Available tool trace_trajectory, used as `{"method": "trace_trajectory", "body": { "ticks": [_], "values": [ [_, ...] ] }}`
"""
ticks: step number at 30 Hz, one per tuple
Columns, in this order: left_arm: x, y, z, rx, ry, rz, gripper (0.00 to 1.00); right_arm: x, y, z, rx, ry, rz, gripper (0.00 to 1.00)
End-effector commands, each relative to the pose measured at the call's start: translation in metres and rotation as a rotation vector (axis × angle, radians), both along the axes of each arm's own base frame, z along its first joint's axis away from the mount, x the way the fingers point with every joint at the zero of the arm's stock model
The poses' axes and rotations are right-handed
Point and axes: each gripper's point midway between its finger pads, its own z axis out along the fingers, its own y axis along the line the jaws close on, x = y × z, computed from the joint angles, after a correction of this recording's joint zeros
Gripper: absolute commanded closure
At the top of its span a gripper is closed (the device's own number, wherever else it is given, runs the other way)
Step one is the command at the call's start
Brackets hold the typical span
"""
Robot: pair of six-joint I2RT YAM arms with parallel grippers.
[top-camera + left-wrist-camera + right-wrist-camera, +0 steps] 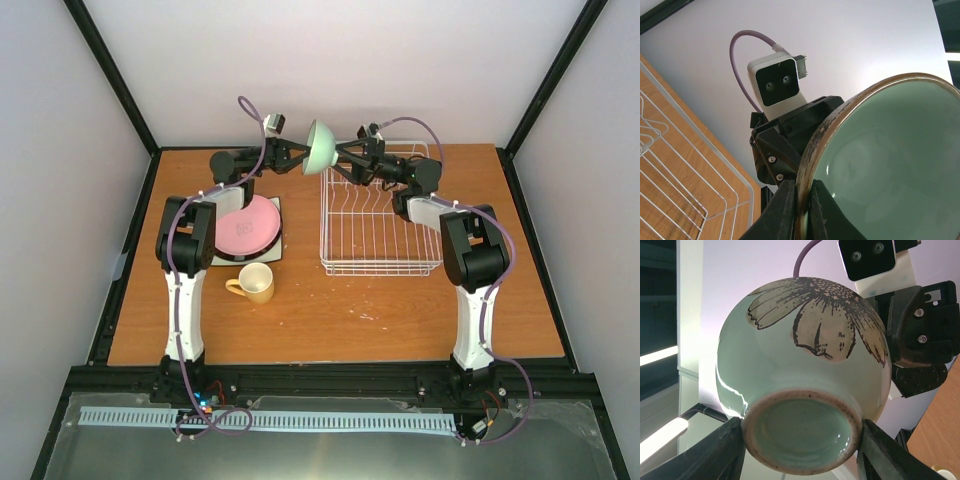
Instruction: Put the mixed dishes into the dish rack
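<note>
From above, the bowl hangs in the air at 12 o'clock over the counter, tipped on its side, mouth toward 9 o'clock. The left hand meets it from 9 o'clock, the right hand from 3 o'clock. The rack sits on the counter toward 2 o'clock, just below and to the right of the bowl, no dish in it. At about 9 o'clock the pink plate lies on the square plate. There is a faint mark in its middle, too small to read. The mug stands just beside them at 7 o'clock, upright, handle to the left.

From the left wrist, the left hand is clamped on the bowl's brown-edged rim, one of its fingers on either side at 6 o'clock. The green inside of the bowl fills the right half. Behind the rim sits the other arm's white camera with a purple cable. The rack's wires show at 8 o'clock.

From the right wrist, the bowl shows its underside, with a dark-lined flower drawn across the top. The right hand grips the foot ring, its fingers pressed to both sides. The left arm's camera is at 1 o'clock.
</note>
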Motion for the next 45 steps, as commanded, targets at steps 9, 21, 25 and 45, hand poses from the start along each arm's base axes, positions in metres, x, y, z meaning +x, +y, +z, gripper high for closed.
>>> {"method": "trace_trajectory", "body": {
  "ticks": [9,21,25,45],
  "values": [
    [-0.029,-0.008,0.032,-0.049,-0.314,-0.024,0.97,-0.01,0.005,0.023,0.082,-0.027,0.054,0.97],
    [-0.024,-0.011,0.025,0.0,-0.282,-0.033,0.74,0.001,-0.015,0.016,0.079,-0.017,-0.006,0.97],
    [-0.021,-0.012,0.023,0.01,-0.273,-0.035,0.59,0.007,-0.033,0.009,0.063,-0.008,-0.046,0.97],
    [0.022,-0.009,0.012,0.085,-0.26,-0.024,0.45,0.004,-0.091,-0.018,-0.018,0.023,-0.153,0.97]
  ]
}}
